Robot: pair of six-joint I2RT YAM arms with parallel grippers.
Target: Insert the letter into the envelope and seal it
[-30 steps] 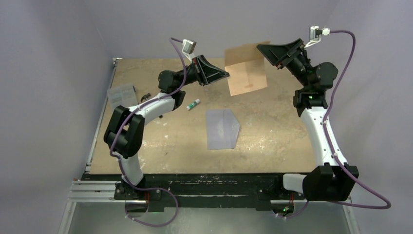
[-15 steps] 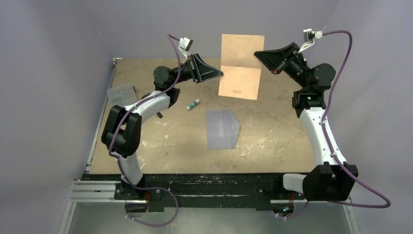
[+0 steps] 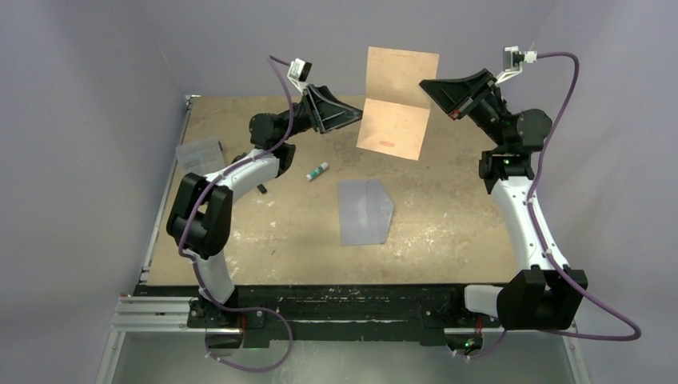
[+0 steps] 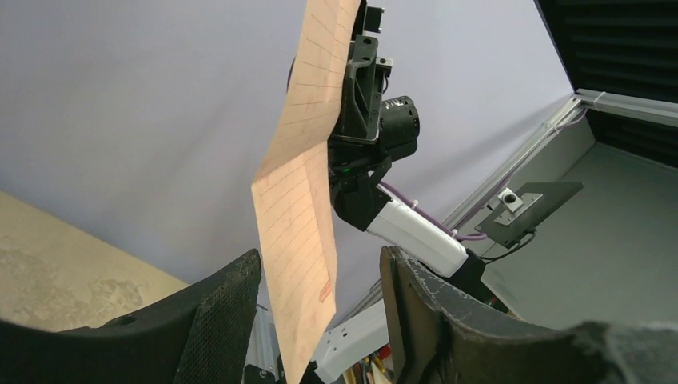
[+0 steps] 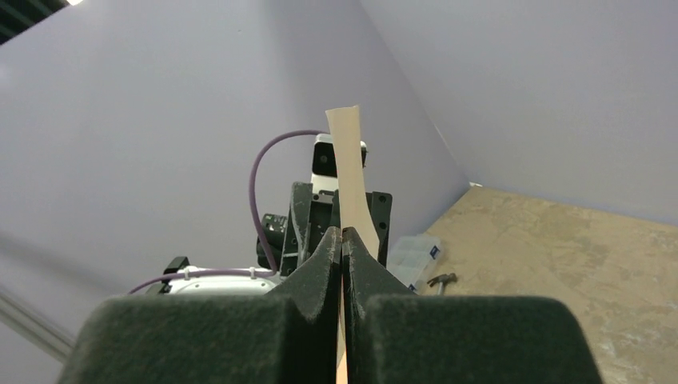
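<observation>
The peach-tan letter [image 3: 396, 104] hangs upright in the air over the far part of the table, creased across its middle. My right gripper [image 3: 426, 85] is shut on its right edge; in the right wrist view the jaws [image 5: 342, 236] pinch the sheet [image 5: 348, 160] edge-on. My left gripper [image 3: 358, 118] stands open at the letter's left edge. In the left wrist view the sheet [image 4: 300, 216] passes between the spread fingers [image 4: 220, 320] and does not look touched by them. The grey-blue envelope [image 3: 364, 212] lies flat on the table's middle, its flap pointing right.
A small glue stick [image 3: 317, 170] lies left of the envelope. A clear plastic box [image 3: 200, 154] sits at the table's left edge, with a small dark tool [image 3: 239, 158] beside it. Purple walls close in the back and sides.
My right gripper shut on the letter's right edge. My left gripper then opened, let go of the left edge and drew back slightly. The letter now hangs at a slight tilt.
</observation>
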